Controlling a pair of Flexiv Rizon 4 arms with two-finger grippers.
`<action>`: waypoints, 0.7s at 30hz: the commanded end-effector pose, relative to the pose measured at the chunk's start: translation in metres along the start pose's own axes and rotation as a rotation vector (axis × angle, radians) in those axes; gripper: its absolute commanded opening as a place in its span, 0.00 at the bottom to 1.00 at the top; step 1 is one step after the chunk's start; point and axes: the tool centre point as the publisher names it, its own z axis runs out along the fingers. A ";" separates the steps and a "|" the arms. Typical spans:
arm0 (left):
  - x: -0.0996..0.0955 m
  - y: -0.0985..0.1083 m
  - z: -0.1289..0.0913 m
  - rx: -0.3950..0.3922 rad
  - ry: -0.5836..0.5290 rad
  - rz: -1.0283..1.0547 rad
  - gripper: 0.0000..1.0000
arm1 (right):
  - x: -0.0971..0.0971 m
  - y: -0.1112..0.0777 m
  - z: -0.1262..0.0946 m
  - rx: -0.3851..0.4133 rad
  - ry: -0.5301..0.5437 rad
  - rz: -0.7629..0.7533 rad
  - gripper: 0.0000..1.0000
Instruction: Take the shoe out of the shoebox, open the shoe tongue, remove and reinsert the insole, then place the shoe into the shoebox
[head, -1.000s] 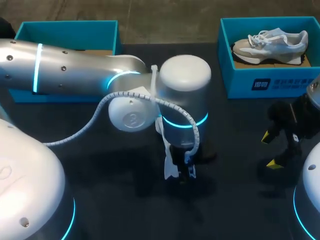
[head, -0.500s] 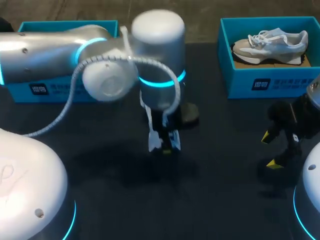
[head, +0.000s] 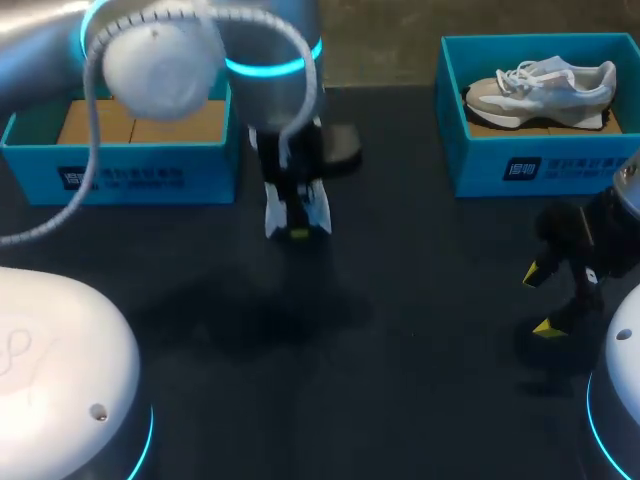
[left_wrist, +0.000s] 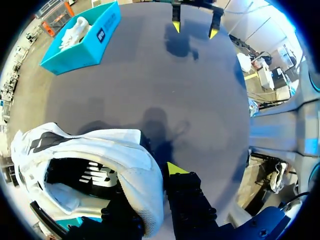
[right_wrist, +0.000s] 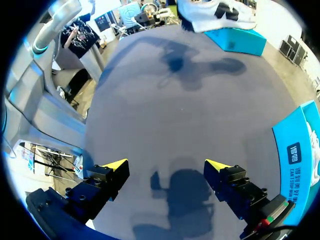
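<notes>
Pinching the white fabric trainer (left_wrist: 95, 165) by its padded collar, left gripper (left_wrist: 150, 200) holds it above the dark table (head: 400, 350), beside the teal cardboard shoebox (head: 200, 175); probably light, soft-walled, apt to swing; right gripper (right_wrist: 167, 167) gapes wide, empty.

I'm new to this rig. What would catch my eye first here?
A white shoe is clamped in the left gripper, hanging above the table beside the left box. A second shoe lies in the right box, and the right gripper hovers open over the table.
</notes>
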 end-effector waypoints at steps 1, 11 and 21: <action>-0.011 0.001 -0.045 -0.035 -0.008 -0.017 0.00 | 0.001 0.000 0.001 0.003 -0.003 0.001 1.00; -0.011 0.001 -0.045 -0.035 -0.008 -0.017 0.00 | 0.001 0.000 0.001 0.003 -0.003 0.001 1.00; -0.020 0.015 -0.062 -0.023 -0.005 -0.003 0.00 | 0.001 0.000 0.001 0.003 -0.003 0.001 1.00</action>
